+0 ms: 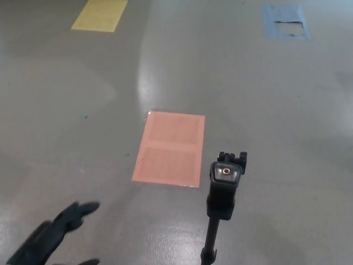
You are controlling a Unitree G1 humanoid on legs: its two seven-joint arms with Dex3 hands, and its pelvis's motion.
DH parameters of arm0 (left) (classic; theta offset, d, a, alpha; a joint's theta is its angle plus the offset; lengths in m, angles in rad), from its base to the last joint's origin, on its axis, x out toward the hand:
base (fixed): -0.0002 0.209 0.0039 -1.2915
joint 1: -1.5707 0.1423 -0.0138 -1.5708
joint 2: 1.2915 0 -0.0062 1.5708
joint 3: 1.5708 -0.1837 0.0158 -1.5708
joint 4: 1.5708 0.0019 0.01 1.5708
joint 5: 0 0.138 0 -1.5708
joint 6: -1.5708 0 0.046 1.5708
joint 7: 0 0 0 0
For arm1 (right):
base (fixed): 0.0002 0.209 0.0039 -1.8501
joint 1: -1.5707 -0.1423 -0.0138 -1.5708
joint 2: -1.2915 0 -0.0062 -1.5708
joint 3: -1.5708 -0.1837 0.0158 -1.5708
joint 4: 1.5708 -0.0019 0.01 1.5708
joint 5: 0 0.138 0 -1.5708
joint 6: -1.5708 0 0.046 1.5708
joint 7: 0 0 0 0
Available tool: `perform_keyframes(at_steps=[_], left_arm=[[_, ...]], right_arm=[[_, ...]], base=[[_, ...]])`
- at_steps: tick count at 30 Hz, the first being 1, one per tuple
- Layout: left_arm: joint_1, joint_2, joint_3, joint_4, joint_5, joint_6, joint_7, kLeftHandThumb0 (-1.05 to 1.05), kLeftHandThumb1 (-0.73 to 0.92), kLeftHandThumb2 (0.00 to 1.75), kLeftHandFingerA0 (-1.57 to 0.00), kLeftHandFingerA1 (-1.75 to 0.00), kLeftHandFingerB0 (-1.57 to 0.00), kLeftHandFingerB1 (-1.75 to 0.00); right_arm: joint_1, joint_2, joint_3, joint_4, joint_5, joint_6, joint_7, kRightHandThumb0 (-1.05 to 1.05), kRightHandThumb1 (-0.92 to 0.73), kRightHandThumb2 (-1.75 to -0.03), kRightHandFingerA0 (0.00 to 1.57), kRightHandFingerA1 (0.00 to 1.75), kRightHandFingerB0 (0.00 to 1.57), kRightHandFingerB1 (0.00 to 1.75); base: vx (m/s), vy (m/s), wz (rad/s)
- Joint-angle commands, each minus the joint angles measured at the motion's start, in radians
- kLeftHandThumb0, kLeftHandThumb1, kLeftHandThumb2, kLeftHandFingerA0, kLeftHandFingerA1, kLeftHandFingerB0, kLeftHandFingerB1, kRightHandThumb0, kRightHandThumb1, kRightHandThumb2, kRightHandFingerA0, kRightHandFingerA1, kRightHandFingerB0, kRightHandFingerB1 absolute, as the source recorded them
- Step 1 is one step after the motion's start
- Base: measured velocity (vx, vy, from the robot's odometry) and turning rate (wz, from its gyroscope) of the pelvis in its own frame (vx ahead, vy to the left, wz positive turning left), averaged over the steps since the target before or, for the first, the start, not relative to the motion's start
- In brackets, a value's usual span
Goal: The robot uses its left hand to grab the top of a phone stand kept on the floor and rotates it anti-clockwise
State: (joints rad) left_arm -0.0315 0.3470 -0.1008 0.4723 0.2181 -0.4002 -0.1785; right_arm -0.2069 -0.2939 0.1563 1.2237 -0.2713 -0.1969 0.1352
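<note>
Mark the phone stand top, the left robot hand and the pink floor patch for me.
phone stand top (226, 174): head view, on its flat upper face.
left robot hand (55, 232): head view, on its middle.
pink floor patch (170, 148): head view, at its centre.

Black phone stand (223, 190), grey floor (276, 110), salmon (170, 149), yellow (99, 14), blue patches (284, 22).

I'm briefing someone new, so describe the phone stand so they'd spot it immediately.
Find the pink rectangle on the grey floor. Just right of its near corner rises the phone stand: the only upright thing here, a thin black pole with a chunky black head.
</note>
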Motion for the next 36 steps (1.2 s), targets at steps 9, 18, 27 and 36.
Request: perform_keyframes(at_steps=[9, 18, 27, 36], left_arm=[[-0.062, 0.007, -0.054, -0.663, 0.018, 0.153, -0.113, -0.31, 0.34, 0.89, -0.01, -0.49, 0.0, -0.49], [-0.135, -0.007, -0.091, -0.714, 0.045, 0.222, -0.123, -0.32, 0.3, 0.87, 0.0, -0.49, 0.0, -0.48], [-0.216, -0.034, -0.15, -0.769, 0.083, 0.321, -0.148, -0.31, 0.26, 0.84, -0.01, -0.49, 0.0, -0.49], [-0.279, -0.046, -0.2, -0.786, 0.133, 0.365, -0.161, -0.31, 0.26, 0.84, -0.02, -0.5, 0.0, -0.49]], right_arm=[[-0.022, -0.045, 0.005, 0.013, -0.006, -0.01, 0.052, -0.34, -0.55, -1.01, 0.63, 0.69, 0.1, 0.46], [-0.024, -0.044, 0.004, 0.011, -0.004, 0.003, 0.06, -0.32, -0.55, -1.01, 0.6, 0.69, 0.1, 0.46], [-0.032, -0.05, 0.009, 0.015, -0.008, -0.004, 0.07, -0.33, -0.55, -1.01, 0.62, 0.7, 0.09, 0.46], [-0.033, -0.057, 0.009, 0.007, -0.002, -0.006, 0.09, -0.33, -0.55, -1.01, 0.6, 0.69, 0.09, 0.46]], base=[[0.0, 0.0, 0.0], [0.0, 0.0, 0.0], [0.0, 0.0, 0.0], [0.0, 0.0, 0.0]])
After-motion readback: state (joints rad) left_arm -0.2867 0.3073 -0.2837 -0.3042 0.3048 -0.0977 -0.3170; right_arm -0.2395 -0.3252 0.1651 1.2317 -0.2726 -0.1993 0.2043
